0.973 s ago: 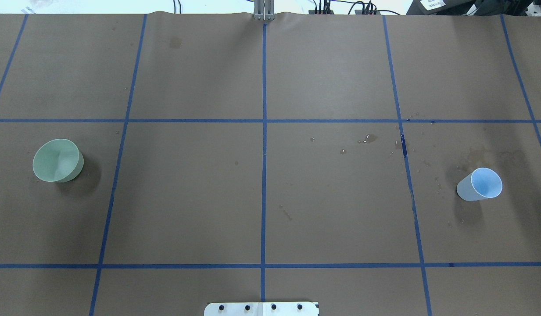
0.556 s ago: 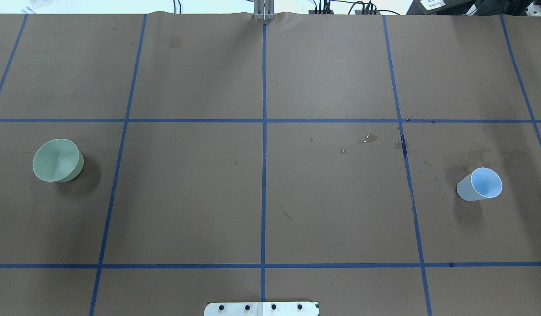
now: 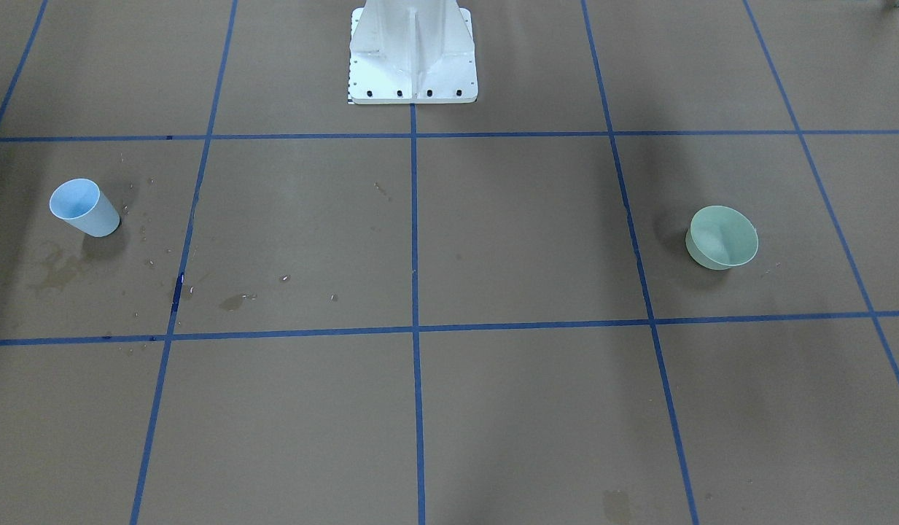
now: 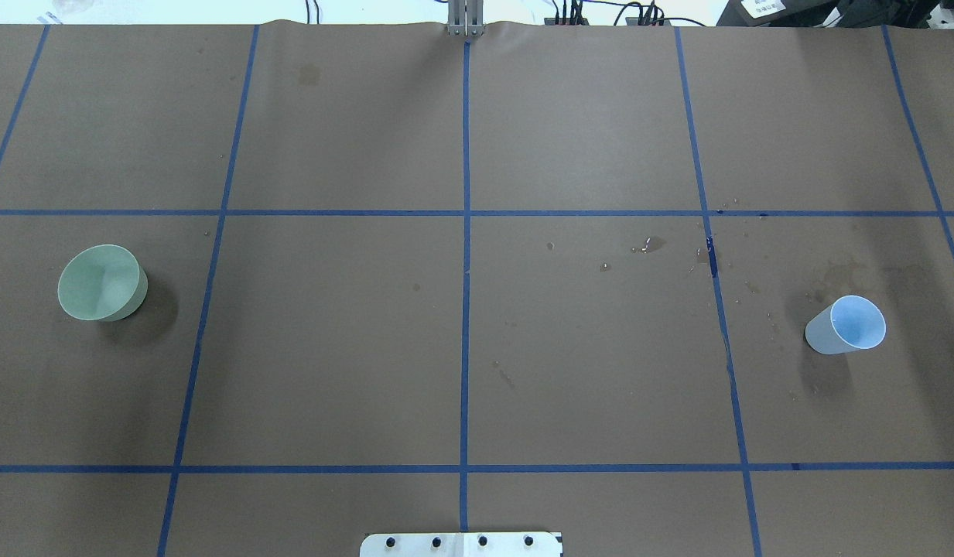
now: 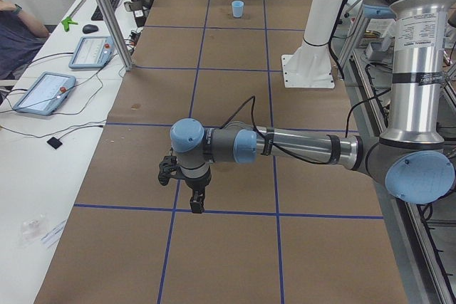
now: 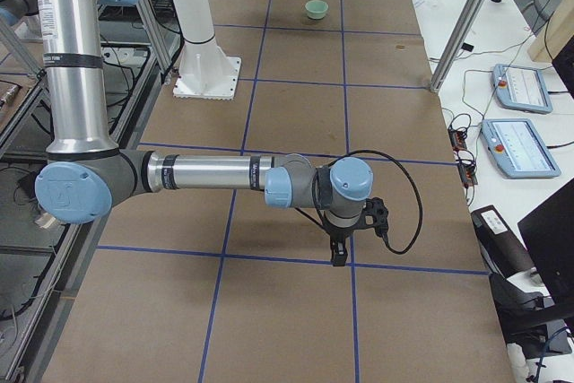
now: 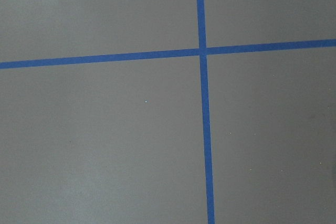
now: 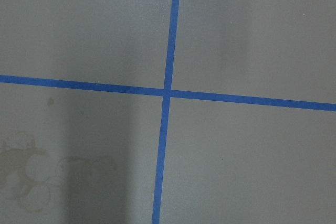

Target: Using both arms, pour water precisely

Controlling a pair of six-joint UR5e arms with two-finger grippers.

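Note:
A light blue cup point(image 4: 848, 325) stands upright on the table's right side; it also shows in the front view point(image 3: 83, 206) and far off in the left side view point(image 5: 237, 9). A pale green bowl point(image 4: 101, 282) stands on the left side point(image 3: 721, 237) point(image 6: 315, 9). Small drops and a wet patch of water point(image 4: 651, 245) lie on the brown paper left of the cup. Whether the cup holds water I cannot tell. My left gripper point(image 5: 196, 201) and right gripper point(image 6: 338, 253) point down over the table's ends, far from both vessels. Whether they are open or shut I cannot tell.
The white pedestal point(image 3: 413, 51) stands at the table's middle on the robot's side. Dried stains point(image 8: 31, 182) mark the paper under the right wrist. Tablets point(image 5: 43, 90) point(image 6: 516, 145) and metal posts point(image 5: 107, 16) stand along the far side bench, where a person point(image 5: 14, 33) sits.

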